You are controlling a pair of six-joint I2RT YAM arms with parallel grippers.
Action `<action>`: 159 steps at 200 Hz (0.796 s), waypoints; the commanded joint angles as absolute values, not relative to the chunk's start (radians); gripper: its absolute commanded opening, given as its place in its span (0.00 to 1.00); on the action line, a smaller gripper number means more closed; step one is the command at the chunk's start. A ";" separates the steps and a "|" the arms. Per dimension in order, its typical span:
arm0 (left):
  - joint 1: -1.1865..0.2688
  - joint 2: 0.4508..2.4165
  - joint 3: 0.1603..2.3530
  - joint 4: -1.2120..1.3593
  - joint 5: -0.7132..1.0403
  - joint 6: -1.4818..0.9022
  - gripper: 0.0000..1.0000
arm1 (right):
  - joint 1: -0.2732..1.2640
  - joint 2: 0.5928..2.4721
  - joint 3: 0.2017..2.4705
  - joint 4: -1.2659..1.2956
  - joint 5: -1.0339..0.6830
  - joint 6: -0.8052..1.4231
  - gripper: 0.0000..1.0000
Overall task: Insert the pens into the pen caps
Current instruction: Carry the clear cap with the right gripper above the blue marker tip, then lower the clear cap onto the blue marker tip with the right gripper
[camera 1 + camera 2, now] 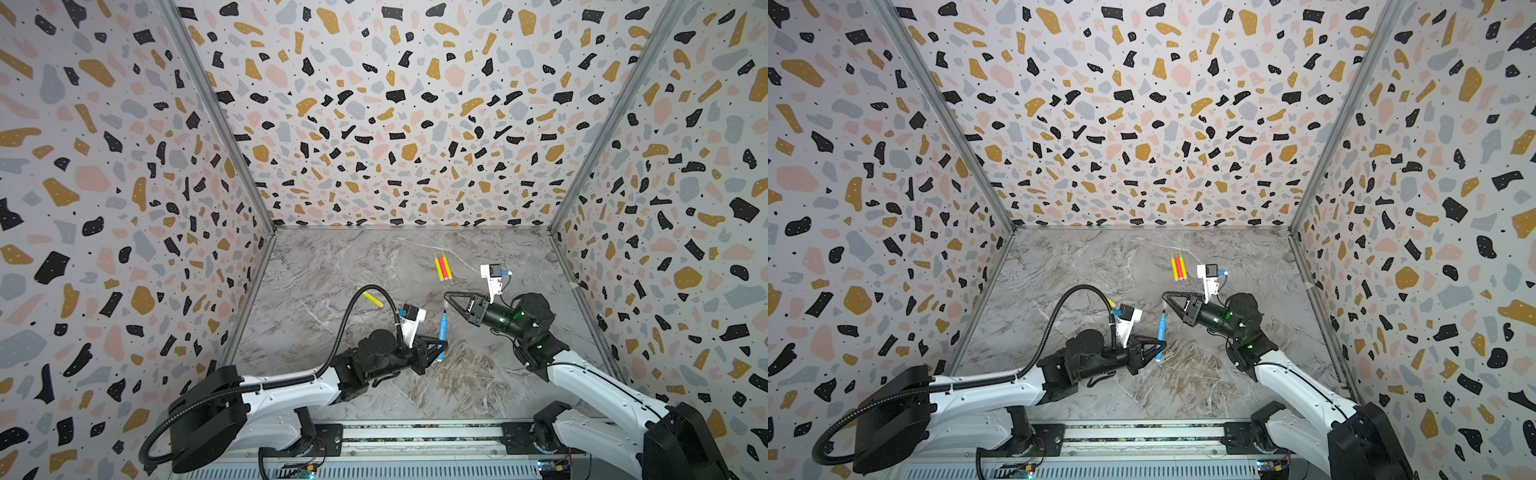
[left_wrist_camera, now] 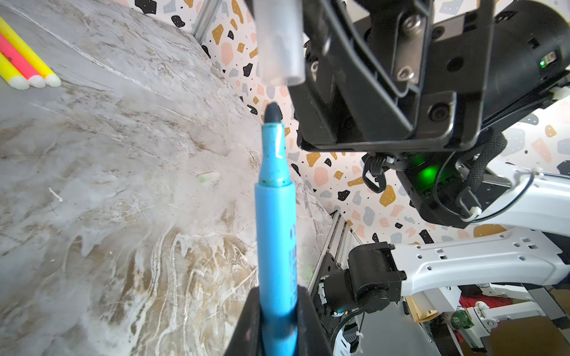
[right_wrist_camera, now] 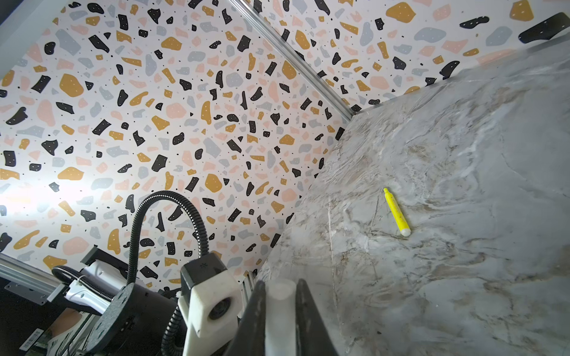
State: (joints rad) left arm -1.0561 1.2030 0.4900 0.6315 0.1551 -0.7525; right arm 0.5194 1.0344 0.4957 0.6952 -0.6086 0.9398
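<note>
One blue pen [image 1: 441, 332], black pointed tip bare and aimed at twelve o'clock, is clamped by its lower barrel in the left gripper [image 1: 444, 344]. The right gripper [image 1: 447, 296] pinches a translucent cap [image 2: 279, 40] just clear of that tip. Three white-ended pens [image 1: 443, 267], yellow, pink-red, yellow, lie touching at twelve o'clock from it; a lone yellow pen [image 1: 371, 297] at ten o'clock.

Grey marbled bench [image 1: 332, 266]. Pen trio [image 1: 443, 268], yellow-pink-yellow, lies touching near the back; lone yellow pen [image 1: 371, 298] left, well apart.
</note>
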 commanded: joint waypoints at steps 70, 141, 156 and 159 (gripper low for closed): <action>-1.062 1.183 0.525 0.678 0.130 -0.741 0.00 | 0.555 1.025 0.476 0.734 -0.595 0.953 0.03; -1.061 1.172 0.528 0.679 0.108 -0.742 0.00 | 0.564 0.960 0.416 0.707 -0.581 0.943 0.03; -1.062 1.173 0.529 0.684 0.113 -0.742 0.00 | 0.565 0.954 0.405 0.709 -0.584 0.943 0.03; -1.062 1.173 0.531 0.684 0.114 -0.742 0.00 | 0.566 0.954 0.405 0.710 -0.585 0.943 0.03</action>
State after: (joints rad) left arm -1.0618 1.1915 0.4915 0.6155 0.1287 -0.7521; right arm 0.5613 0.9794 0.4194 0.7086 -0.5827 0.9447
